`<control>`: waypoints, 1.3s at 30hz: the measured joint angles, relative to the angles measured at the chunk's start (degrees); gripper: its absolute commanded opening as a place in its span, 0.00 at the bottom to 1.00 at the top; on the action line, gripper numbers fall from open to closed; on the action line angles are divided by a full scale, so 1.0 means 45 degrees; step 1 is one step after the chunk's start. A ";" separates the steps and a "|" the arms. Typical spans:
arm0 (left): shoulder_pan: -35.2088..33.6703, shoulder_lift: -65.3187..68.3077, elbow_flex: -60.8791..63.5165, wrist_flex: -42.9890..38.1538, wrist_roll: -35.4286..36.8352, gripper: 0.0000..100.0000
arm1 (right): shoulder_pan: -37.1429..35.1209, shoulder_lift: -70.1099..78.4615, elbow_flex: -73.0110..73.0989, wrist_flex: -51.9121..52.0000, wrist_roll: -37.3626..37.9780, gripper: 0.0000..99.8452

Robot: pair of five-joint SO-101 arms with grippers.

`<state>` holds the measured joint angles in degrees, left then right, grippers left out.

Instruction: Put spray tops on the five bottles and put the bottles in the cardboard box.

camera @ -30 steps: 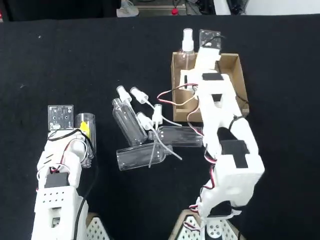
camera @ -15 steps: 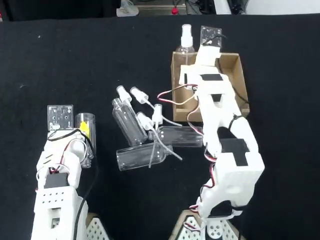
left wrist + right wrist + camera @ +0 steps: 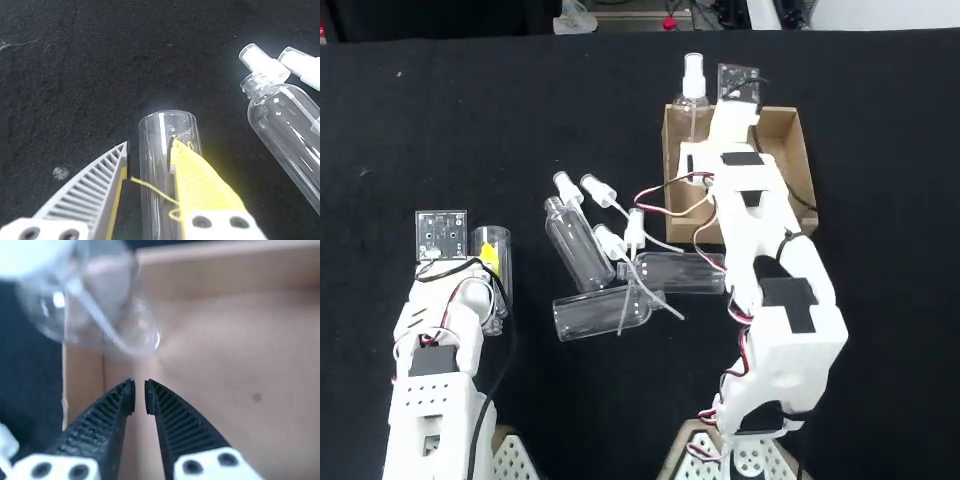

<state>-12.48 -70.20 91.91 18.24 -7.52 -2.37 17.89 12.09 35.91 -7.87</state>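
My left gripper [image 3: 150, 145] is part open at a clear capless bottle [image 3: 167, 165] lying at the near left of the black table [image 3: 440, 120]; the same bottle [image 3: 492, 272] shows from above. My right gripper [image 3: 140, 385] hangs shut and empty over the cardboard box [image 3: 801, 150], just short of a capped bottle [image 3: 95, 305]. That bottle [image 3: 692, 95] stands at the box's far left corner. Three capless bottles [image 3: 575, 245] [image 3: 600, 313] [image 3: 675, 272] lie in the table's middle, with loose spray tops [image 3: 598, 190] around them.
The right arm's body [image 3: 760, 250] stretches from the near edge over the box and covers part of its inside. Its cables [image 3: 665, 195] hang beside the loose tops. Another open-necked bottle [image 3: 285, 120] lies close to my left gripper.
The capped bottle at the box's far corner has hardly shifted, and the right wrist has hardly moved. The left arm has kept still.
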 measured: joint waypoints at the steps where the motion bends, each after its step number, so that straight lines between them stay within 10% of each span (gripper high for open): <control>1: 0.0000 0.0000 0.0000 0.0000 0.0000 0.15 | 0.0000 -0.0293 0.0000 0.0254 0.0000 0.01; 19: -0.0156 0.0000 0.0000 0.0000 0.0000 0.14 | -0.0449 -0.5939 0.0000 0.6896 0.0567 0.01; 39: -0.6154 0.0000 -0.0371 0.0000 0.5626 0.15 | -1.0276 -0.5744 0.2735 0.2774 0.0527 0.32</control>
<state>-40.18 -70.20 90.24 18.24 17.80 -48.62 -7.96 24.40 48.40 -5.49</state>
